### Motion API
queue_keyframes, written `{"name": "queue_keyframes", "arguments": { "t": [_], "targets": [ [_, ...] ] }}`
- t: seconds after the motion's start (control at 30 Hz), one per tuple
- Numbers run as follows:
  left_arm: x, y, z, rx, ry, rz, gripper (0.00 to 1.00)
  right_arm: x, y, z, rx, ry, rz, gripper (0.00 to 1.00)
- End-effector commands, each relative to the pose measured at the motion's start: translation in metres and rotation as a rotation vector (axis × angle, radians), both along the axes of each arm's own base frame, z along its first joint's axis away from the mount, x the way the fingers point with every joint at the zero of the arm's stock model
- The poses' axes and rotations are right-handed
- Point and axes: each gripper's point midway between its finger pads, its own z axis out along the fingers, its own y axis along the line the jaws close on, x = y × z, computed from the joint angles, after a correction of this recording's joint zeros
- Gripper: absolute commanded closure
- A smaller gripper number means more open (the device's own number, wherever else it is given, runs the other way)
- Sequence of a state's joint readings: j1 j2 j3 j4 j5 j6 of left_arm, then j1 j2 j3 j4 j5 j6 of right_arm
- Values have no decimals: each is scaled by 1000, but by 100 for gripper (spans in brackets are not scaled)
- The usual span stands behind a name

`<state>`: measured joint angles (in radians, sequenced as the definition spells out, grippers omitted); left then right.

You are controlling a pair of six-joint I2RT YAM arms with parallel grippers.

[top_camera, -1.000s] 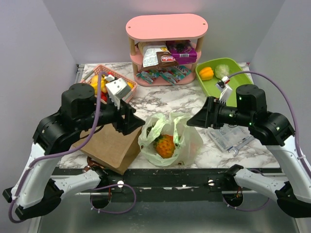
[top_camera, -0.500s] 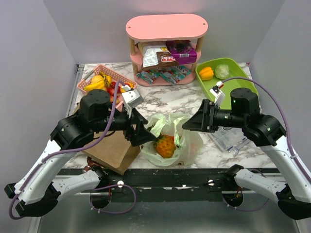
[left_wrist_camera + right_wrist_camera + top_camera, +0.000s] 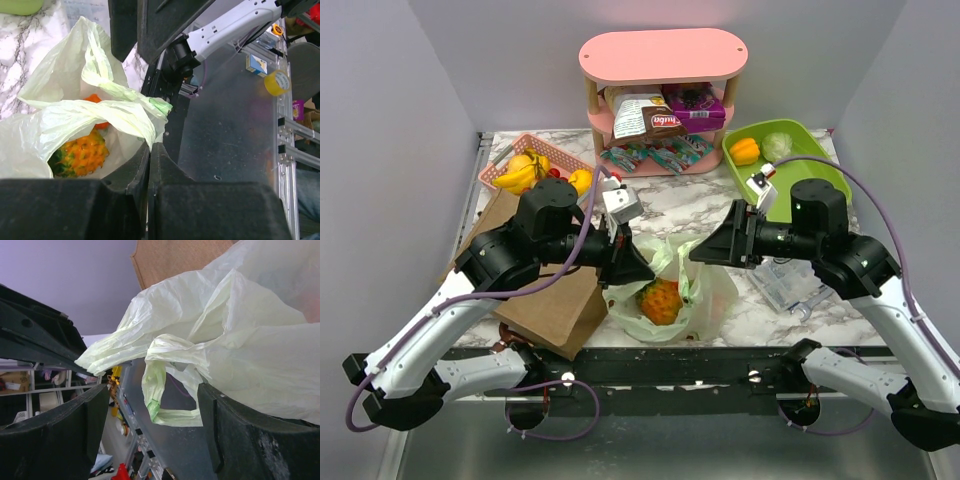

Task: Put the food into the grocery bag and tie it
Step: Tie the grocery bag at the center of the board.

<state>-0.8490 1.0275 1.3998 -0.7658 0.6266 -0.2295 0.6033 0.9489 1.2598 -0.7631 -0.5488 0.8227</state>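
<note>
Jaws of the left gripper [image 3: 148,150], lately wide, now meet at the grocery bag [image 3: 65,125] rim, while the right gripper [image 3: 152,390] stands open toward a handle loop [image 3: 152,405], suggesting tying starts.

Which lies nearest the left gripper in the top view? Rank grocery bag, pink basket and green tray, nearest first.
From the left gripper:
1. grocery bag, right at its fingertips, table centre.
2. pink basket, back left, beyond the arm.
3. green tray, back right corner.
</note>
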Motion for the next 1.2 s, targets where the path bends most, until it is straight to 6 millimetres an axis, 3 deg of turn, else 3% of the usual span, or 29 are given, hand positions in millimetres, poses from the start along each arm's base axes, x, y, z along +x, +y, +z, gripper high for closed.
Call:
{"name": "queue_keyframes", "arguments": {
  "t": [0.0,0.27,0.63,0.7,0.8,0.83,0.87,0.97,1.17],
  "targets": [
    [1,-7,14,-59,-10,0,98,-2,8,-1,41,12,25,22],
    [23,-9,21,-105,20,156,100,-1,18,-13,44,25,16,32],
    [31,-10,22,-141,55,222,100,-6,61,-23,41,11,88,40],
    [32,-10,22,-142,55,228,100,-8,67,-28,24,13,96,48],
    [32,-9,23,-148,54,236,100,-7,67,-29,6,4,81,86],
    [33,-8,24,-151,54,243,100,-5,64,-26,-2,-9,65,95],
    [34,-8,25,-156,56,251,100,-1,60,-18,-6,-38,41,99],
    [39,-5,38,-199,47,296,100,13,46,19,-50,-130,-41,99],
    [58,10,109,-406,-25,445,100,56,23,117,-166,-343,-218,99]
  ]
}}
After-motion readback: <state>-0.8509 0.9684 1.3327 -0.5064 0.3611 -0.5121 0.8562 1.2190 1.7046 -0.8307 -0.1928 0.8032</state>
